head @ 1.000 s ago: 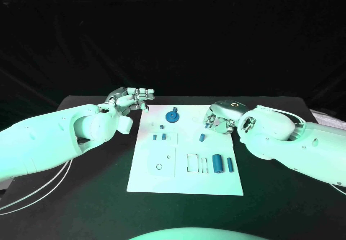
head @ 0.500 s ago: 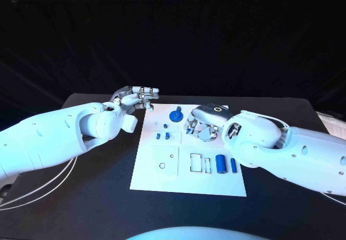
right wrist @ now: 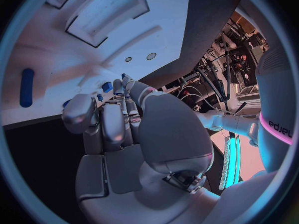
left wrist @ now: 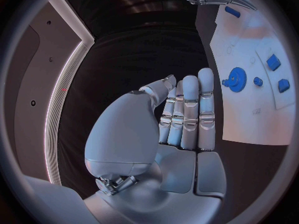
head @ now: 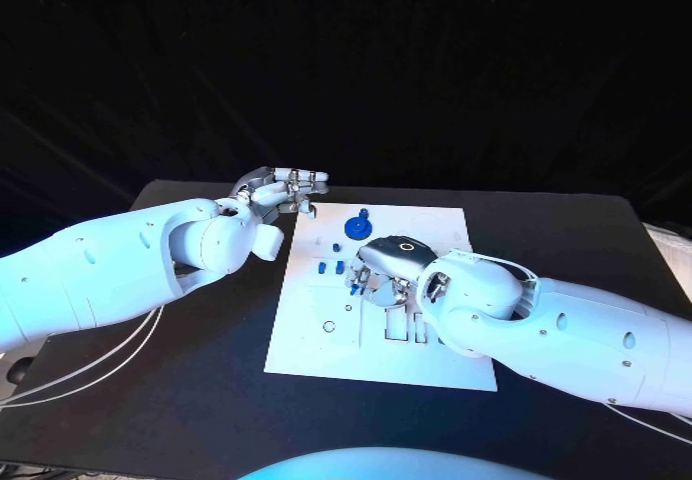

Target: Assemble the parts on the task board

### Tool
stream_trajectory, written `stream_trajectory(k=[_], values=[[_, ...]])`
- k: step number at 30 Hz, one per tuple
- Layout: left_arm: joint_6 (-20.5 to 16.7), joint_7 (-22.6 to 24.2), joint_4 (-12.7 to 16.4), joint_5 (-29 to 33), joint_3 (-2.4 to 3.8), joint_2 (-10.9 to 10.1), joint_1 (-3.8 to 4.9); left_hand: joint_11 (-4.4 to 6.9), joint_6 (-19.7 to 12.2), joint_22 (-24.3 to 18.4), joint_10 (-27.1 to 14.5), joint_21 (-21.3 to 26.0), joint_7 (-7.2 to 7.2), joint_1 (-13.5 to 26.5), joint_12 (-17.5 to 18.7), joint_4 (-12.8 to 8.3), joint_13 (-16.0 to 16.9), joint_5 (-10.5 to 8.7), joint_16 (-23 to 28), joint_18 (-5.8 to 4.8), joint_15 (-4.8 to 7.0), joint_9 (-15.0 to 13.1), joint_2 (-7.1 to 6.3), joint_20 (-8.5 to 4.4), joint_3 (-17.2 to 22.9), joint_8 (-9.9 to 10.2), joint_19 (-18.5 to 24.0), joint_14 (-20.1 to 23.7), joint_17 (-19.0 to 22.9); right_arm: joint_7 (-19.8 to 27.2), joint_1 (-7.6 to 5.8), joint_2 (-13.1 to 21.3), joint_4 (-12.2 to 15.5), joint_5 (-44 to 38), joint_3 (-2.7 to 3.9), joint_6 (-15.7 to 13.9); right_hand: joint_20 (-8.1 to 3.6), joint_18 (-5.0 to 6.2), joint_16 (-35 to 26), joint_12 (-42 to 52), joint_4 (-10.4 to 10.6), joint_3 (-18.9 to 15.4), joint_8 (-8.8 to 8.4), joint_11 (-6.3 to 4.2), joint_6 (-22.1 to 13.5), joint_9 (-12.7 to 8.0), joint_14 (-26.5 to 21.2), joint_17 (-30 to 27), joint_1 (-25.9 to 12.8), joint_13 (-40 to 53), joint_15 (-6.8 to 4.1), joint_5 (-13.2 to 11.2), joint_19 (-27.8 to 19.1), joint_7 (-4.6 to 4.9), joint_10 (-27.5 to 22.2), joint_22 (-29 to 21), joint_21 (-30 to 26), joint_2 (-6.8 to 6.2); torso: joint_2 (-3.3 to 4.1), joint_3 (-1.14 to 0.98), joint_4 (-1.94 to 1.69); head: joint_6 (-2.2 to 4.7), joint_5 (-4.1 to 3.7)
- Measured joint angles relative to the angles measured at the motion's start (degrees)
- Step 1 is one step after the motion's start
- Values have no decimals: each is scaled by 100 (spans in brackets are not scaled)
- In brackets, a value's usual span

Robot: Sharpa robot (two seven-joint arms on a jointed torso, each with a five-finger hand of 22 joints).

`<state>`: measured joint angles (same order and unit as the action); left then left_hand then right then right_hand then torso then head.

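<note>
The white task board (head: 433, 350) lies in the middle of the black table. A blue gear (head: 358, 226) stands near its far edge, and three small blue parts (head: 329, 267) lie closer in on its left half. My right hand (head: 382, 270) hovers low over the board's middle with fingers curled, and a small blue part (head: 353, 286) shows at its fingertips, apparently pinched. The right wrist view shows that hand (right wrist: 118, 119) above the board (right wrist: 62, 59), with a blue peg (right wrist: 26, 87) lying nearby. My left hand (head: 281, 190) hangs off the board's far left corner, fingers straight (left wrist: 187, 114), holding nothing.
Rectangular recesses (right wrist: 106, 10) and small round holes (right wrist: 140, 57) are cut into the board. The left wrist view has the gear (left wrist: 236, 78) and four small blue parts (left wrist: 277, 72) on the board (left wrist: 249, 119). Black table (head: 188, 380) surrounds the board.
My right hand has moved left across the board, from its right side to its middle, with the small blue part at its fingertips. The left hand stays at the far left corner.
</note>
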<state>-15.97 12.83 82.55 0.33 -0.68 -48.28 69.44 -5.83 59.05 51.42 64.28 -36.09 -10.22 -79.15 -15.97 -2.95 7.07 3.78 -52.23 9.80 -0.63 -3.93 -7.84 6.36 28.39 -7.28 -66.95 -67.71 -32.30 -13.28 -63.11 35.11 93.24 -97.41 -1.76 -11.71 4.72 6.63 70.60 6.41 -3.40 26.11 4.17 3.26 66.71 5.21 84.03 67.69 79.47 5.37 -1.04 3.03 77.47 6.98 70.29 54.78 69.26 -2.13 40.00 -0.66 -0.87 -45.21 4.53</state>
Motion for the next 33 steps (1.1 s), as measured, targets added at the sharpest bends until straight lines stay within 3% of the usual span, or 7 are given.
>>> stream_trajectory(k=[14,33], values=[[12,-15,6,-19,0,20,0,0,0,0,0,0,0,0,0,0,-1,0,0,0,0,5,0,0,0,0,0,0,-1,61,172,-198,-175,-13,-22,71,0,0,0,-22,0,-1,-28,1,8,-4,0,0,0,-4,0,-7,0,9,1,-1,0,0,3,-6,-3,-60,52],[33,-38,2,-52,0,21,0,0,0,1,0,0,0,0,0,0,-2,0,0,0,0,4,0,0,0,0,0,0,-1,28,187,-206,-205,-102,-22,230,0,0,0,-44,-6,24,-20,11,-2,-2,0,1,-48,-14,0,-8,0,14,10,-8,0,0,-3,-3,-1,-101,69]])
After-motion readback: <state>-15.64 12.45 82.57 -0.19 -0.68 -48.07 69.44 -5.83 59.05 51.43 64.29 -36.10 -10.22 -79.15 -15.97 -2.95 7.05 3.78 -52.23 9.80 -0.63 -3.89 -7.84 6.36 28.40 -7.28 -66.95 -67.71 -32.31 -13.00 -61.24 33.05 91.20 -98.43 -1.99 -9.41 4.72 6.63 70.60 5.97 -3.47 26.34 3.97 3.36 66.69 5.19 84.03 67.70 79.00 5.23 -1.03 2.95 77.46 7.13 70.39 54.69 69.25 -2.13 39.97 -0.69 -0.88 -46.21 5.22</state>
